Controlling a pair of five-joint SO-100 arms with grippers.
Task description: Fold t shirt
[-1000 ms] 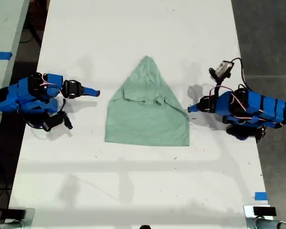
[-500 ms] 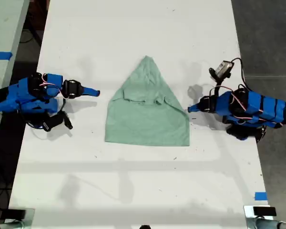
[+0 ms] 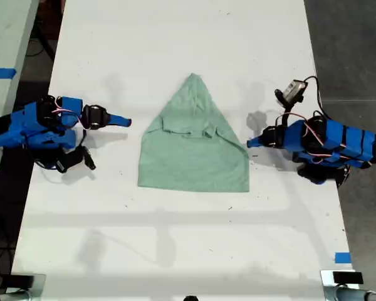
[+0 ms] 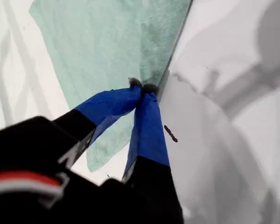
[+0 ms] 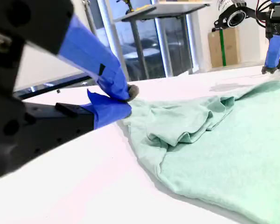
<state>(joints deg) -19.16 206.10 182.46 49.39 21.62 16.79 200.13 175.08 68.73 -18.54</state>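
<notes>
The pale mint-green t shirt [image 3: 194, 157] lies flat mid-table, its sleeves folded inward so the far end narrows to a point. My first gripper [image 3: 249, 143] is at the shirt's edge on the exterior view's right. In the first wrist view its tips [image 4: 142, 87] are shut together right over the t shirt [image 4: 107, 46] border, with no cloth seen between them. My second gripper [image 3: 126, 121] rests shut on the exterior view's left, a short gap from the cloth. In the second wrist view its tips [image 5: 128, 95] meet just beside the t shirt [image 5: 224, 149].
The white table [image 3: 175, 37] stretches well beyond the shirt on all sides. A blue tape mark [image 3: 342, 258] sits near the exterior view's lower right. A second table [image 3: 6, 37] stands off the exterior view's left. The first arm [image 5: 273, 42] shows across the shirt.
</notes>
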